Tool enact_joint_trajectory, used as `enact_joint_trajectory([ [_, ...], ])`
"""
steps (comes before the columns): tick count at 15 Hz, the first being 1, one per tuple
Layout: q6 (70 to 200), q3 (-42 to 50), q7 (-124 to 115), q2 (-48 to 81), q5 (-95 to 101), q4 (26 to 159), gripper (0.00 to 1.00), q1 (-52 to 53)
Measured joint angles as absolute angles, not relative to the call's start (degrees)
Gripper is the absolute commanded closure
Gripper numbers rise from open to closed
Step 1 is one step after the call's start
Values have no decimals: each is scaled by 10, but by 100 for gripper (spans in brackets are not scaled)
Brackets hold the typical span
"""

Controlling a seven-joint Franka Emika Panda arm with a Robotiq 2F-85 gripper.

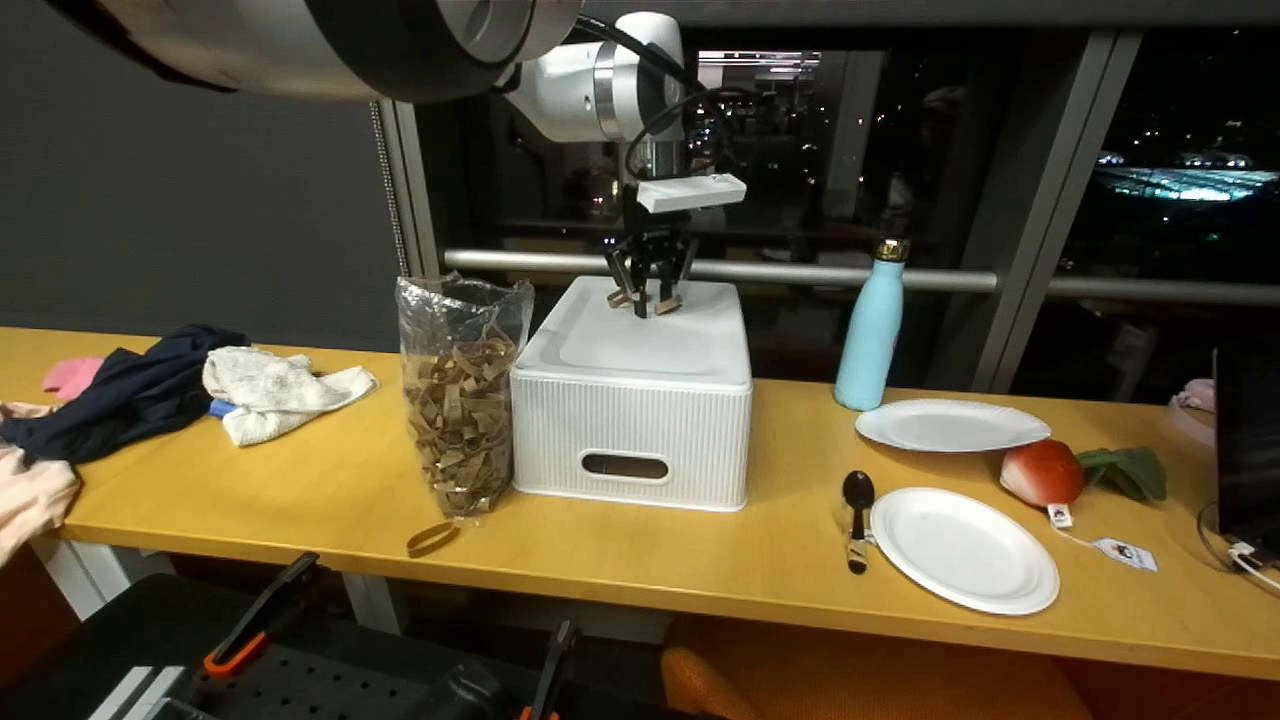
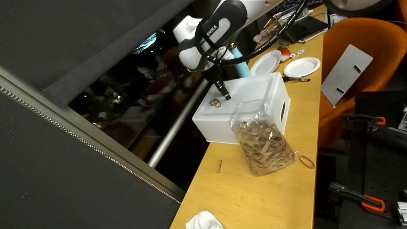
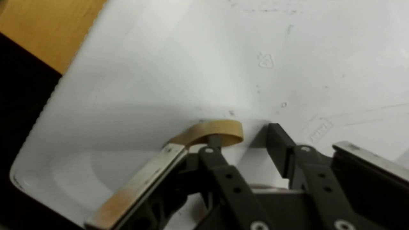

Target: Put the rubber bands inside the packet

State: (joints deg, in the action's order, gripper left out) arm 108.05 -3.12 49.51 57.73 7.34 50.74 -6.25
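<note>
Pointing down at the box (image 1: 635, 415), jaws parted, the pincer (image 3: 246, 139) has bands (image 3: 220, 127) beside it, the packet (image 1: 460, 415) farther off.

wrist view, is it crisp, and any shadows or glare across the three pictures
Wrist view: slightly soft, with the claw casting dark shadows on the white box. In both exterior views: glints on the packet, small bright lights in the dark window.

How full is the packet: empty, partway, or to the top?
Partway: in both exterior views, brown bands show inside the packet, stopping below its rim.
</note>
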Motion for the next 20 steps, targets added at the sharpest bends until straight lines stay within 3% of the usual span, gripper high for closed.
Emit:
enact_joint_trajectory([
  [1,1083,-31,495,577,74,507,95,-59],
  [3,1087,-31,495,577,75,508,100,-52],
  [14,1086,-31,430,474,87,589,100,12],
  [20,1085,-28,423,450,87,638,100,-7],
])
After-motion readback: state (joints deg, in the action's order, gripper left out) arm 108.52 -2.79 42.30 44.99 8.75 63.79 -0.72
